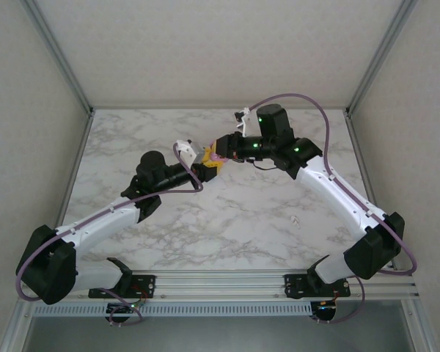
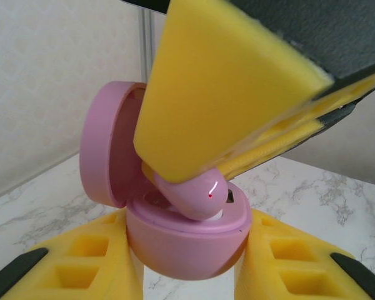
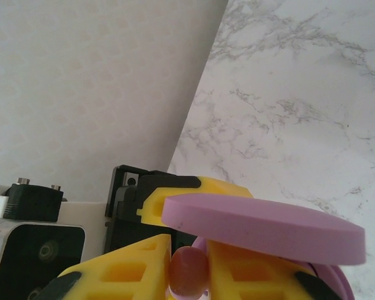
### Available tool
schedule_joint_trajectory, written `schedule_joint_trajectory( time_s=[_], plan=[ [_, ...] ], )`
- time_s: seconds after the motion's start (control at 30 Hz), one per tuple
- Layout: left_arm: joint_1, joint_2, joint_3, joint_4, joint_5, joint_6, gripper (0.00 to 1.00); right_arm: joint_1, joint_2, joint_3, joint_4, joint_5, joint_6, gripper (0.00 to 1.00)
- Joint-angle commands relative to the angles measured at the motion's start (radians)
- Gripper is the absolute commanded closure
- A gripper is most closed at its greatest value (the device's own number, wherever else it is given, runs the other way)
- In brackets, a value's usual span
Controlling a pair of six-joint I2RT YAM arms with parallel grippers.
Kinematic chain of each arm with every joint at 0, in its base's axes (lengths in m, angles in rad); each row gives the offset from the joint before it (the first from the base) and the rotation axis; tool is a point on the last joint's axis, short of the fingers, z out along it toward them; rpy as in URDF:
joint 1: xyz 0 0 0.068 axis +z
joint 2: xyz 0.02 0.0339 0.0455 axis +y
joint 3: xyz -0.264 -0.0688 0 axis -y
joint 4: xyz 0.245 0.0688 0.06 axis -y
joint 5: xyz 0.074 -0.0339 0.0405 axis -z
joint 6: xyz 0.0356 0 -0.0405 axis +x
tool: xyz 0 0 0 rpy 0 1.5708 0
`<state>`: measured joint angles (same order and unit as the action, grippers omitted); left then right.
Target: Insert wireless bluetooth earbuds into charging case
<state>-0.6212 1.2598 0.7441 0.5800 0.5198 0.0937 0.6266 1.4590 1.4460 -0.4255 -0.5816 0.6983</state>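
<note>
A pink charging case [image 2: 187, 244] is clamped by its base between my left gripper's [image 2: 187, 253] yellow fingers [image 2: 81, 269], its lid [image 2: 103, 147] hinged open to the left. From above, my right gripper [image 2: 184, 172] is shut on a pink earbud [image 2: 197, 194], and the bud's rounded end rests in the case's well. In the right wrist view the earbud [image 3: 187, 272] sits pinched between the right gripper's [image 3: 187, 275] yellow fingers, under the edge-on lid [image 3: 262, 228]. In the top view both grippers meet above mid-table, left [image 1: 205, 167] and right [image 1: 221, 152], with the case [image 1: 215, 157] between them.
The marble table [image 1: 242, 220] spreads under both arms. A tiny white piece [image 1: 295, 220] lies on it in front of the right arm. Pale walls with metal frame posts [image 1: 59, 59] close in the back and sides.
</note>
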Motion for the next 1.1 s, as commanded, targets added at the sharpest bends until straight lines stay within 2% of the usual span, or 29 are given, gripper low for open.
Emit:
schedule_joint_trajectory(
  time_s=[0.0,1.07],
  plan=[
    [-0.009,-0.028,0.024,0.061,-0.010,-0.014,0.75,0.009,0.000,0.031,-0.078,0.035,-0.026,0.78],
    [-0.010,-0.048,0.028,0.043,0.001,-0.008,0.75,0.019,0.025,0.109,-0.173,0.130,-0.056,0.65]
  ],
)
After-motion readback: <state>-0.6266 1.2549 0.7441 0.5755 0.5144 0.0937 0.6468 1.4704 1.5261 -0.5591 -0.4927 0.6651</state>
